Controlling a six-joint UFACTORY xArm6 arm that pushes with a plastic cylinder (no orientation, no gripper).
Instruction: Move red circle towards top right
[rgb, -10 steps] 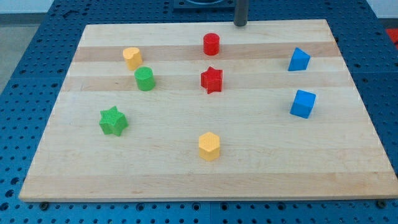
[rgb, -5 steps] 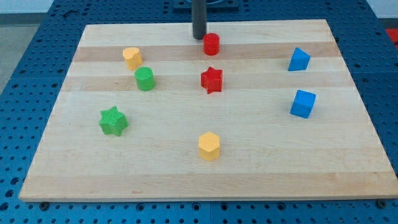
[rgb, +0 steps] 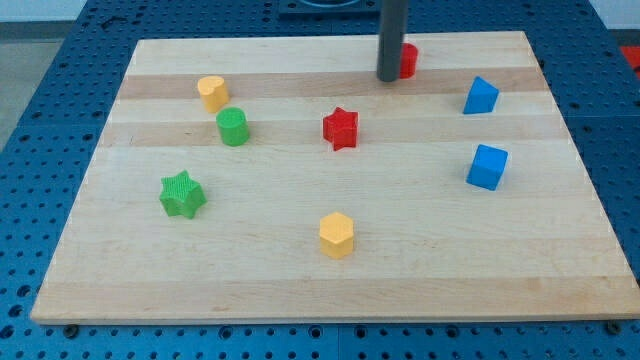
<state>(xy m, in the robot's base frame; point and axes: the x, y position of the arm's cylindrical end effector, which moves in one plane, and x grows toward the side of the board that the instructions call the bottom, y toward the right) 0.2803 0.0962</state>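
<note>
The red circle (rgb: 408, 60) sits near the view's top, right of centre, partly hidden behind my rod. My tip (rgb: 389, 78) rests on the board against the circle's left side. The red star (rgb: 340, 128) lies below and left of the tip, well apart from it.
The wooden board (rgb: 330, 280) also holds a yellow block (rgb: 211, 93), a green circle (rgb: 232, 127), a green star (rgb: 182, 194), a yellow hexagon (rgb: 337, 235), and two blue blocks (rgb: 481, 96) (rgb: 487, 166) at the view's right.
My tip swung from the top edge to the red circle's left, then pushed it right and slightly up. The other blocks have not moved.
</note>
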